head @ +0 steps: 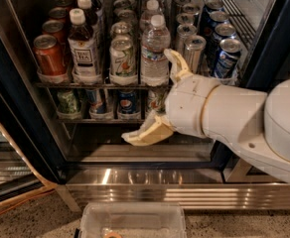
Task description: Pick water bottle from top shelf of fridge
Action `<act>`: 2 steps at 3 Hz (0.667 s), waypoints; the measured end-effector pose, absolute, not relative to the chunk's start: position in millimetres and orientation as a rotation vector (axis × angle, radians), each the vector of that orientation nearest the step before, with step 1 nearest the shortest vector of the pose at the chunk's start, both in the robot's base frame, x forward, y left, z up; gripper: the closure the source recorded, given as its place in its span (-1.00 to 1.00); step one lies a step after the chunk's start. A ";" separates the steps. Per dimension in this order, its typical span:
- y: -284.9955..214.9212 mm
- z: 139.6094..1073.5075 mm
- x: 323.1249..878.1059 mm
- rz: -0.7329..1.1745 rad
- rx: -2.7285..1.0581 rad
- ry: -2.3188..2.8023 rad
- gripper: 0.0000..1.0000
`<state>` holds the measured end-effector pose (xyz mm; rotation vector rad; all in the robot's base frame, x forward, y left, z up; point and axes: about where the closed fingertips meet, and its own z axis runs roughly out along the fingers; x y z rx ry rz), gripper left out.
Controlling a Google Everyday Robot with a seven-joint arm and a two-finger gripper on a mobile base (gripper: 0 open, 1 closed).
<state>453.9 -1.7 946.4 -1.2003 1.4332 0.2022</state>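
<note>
The clear ribbed plastic water bottle (155, 53), white-capped, stands at the front of the dark-framed fridge's (21, 133) silver wire top shelf (55, 85), right of a dark bottle labelled "TEA" (84, 48). The smooth cream gripper (161, 100), jaws spread wide, is just right of it.

The arm (244, 120) is cased in smooth, off-white plastic shells with a slight sheen and no cables showing. Its widest part is a large rounded housing (286, 118) at the right, with a small dark dot (249, 144) low on its side, perhaps a screw. From there it narrows to a barrel-shaped wrist (192, 105), ringed by a thin tan seam (203, 108). The gripper (150, 97) sits at the front edge of the top shelf (85, 85). Its two fingers (147, 133) are a creamier, yellowish beige than the arm. They are flat-faceted and taper to blunt tips, and they are spread wide apart.
</note>
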 end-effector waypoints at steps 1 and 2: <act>1.4 958.4 468.6 0.179 -1.100 1.418 -1.00; 9.4 961.8 475.7 0.211 -1.053 1.404 -1.00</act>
